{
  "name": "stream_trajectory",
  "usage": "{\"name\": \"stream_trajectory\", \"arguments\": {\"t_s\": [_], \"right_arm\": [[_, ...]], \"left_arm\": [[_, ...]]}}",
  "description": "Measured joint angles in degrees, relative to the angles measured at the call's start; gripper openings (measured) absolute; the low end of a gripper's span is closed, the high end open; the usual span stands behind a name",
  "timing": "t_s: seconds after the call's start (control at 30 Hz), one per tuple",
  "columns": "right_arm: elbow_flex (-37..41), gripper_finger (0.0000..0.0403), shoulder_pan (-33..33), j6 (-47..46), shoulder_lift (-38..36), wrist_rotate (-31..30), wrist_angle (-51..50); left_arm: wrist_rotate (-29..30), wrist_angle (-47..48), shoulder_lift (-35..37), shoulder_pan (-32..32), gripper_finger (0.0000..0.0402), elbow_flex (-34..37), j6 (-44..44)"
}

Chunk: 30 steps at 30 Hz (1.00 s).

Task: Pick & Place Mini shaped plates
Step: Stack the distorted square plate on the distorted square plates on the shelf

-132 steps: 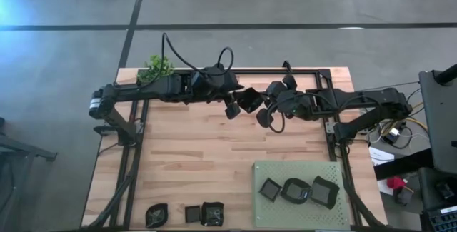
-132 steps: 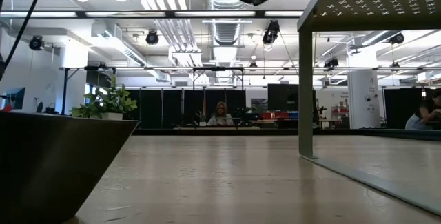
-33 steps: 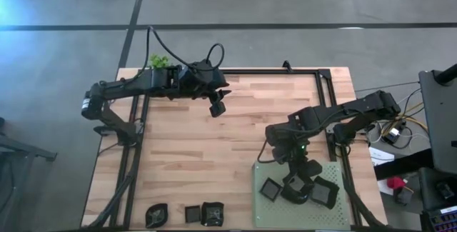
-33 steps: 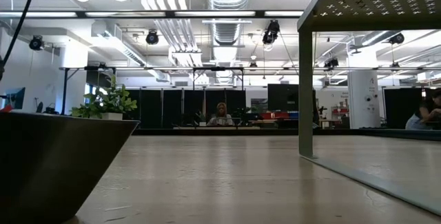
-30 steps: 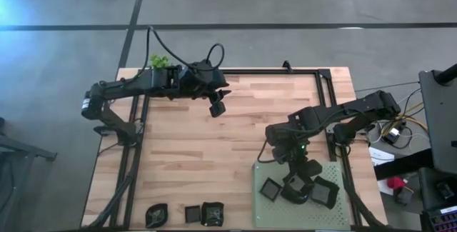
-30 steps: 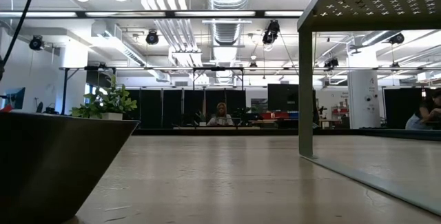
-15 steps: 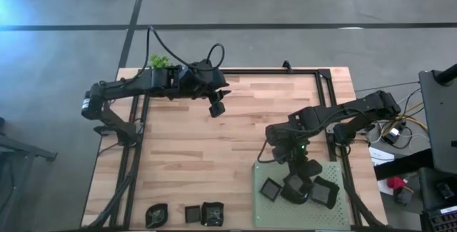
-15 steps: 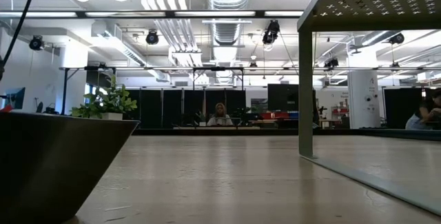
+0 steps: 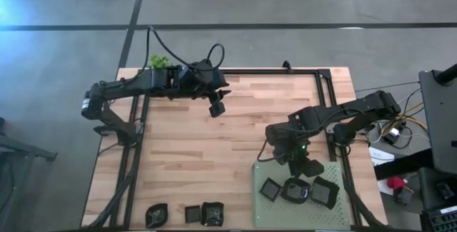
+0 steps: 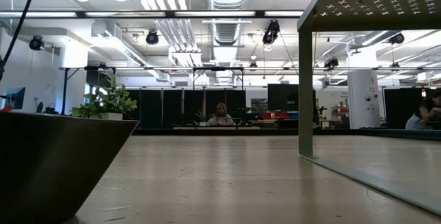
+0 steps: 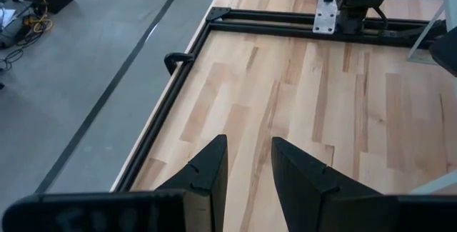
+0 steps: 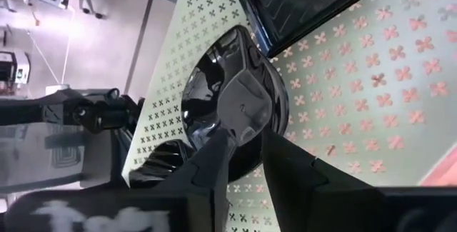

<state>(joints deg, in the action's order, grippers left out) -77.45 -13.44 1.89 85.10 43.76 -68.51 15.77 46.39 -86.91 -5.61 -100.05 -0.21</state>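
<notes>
On the green mat (image 9: 300,216) at the table's near right lie three mini shaped plates: a square one (image 9: 270,189), a rounded one (image 9: 294,189) and a wavy one (image 9: 323,191). Three more (image 9: 156,214) (image 9: 193,213) (image 9: 212,213) rest on the wood at the near left edge. My right gripper (image 9: 303,165) hovers open just beyond the rounded plate (image 12: 214,82), over the mat's far edge, touching nothing. The right wrist view shows the square plate (image 12: 300,0) beyond it. My left gripper (image 9: 216,108) waits open above the far middle of the table (image 11: 248,143).
A small green plant (image 9: 158,62) stands at the far left corner. A black metal frame (image 9: 271,70) runs along the table's far and side edges. The wood between mat and left arm is bare. In the low view a dark plate (image 10: 55,162) fills the near left.
My right gripper has moved down and toward the near edge, to just beyond the rounded plate. The plate stays flat on the mat between the other two and shows uncovered. The left arm has kept still.
</notes>
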Motion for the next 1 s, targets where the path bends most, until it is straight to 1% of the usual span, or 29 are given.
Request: {"name": "stream_trajectory", "arguments": {"t_s": [0.13, 0.23, 0.3, 0.5, 0.6, 0.67, 0.83, 0.93, 1.0], "right_arm": [[0.0, 0.0069, 0.3, -2.6, -0.7, -0.1, 0.0], [-0.8, 0.0055, 0.8, -4.0, -1.4, -0.3, 0.0], [-1.6, 0.0047, 1.3, -5.0, -2.1, -1.9, 0.1], [-5.2, 0.0019, 3.5, -8.5, -3.8, -10.1, 0.1], [-7.3, 0.0010, 4.3, -9.4, -4.3, -15.2, 0.1], [-8.5, 0.0009, 4.4, -9.5, -4.9, -19.6, 0.2], [-11.3, 0.0008, 4.4, -9.1, -6.5, -29.8, 0.5], [-12.2, 0.0008, 4.4, -9.3, -8.1, -34.5, 1.7], [-12.3, 0.0008, 4.4, -9.3, -9.3, -36.4, 3.2]], "left_arm": [[0.0, 2.2, 0.1, 0.0, 0.0103, 0.0, 0.0], [0.0, 6.9, 0.2, 0.0, 0.0103, 0.0, 0.2], [0.0, 10.9, 0.2, 0.0, 0.0103, 0.0, 0.2], [-0.2, 23.4, 0.2, 0.1, 0.0103, 0.0, -3.4], [-0.8, 28.6, 0.3, 0.2, 0.0103, 0.0, -5.7], [-1.7, 31.7, 0.4, 0.5, 0.0103, 0.0, -7.1], [-1.8, 36.7, 1.1, 2.4, 0.0103, 0.0, -11.4], [-1.8, 38.6, 1.9, 3.8, 0.0103, 0.0, -14.7], [-1.8, 40.2, 2.3, 4.9, 0.0103, 0.0, -16.9]]}}
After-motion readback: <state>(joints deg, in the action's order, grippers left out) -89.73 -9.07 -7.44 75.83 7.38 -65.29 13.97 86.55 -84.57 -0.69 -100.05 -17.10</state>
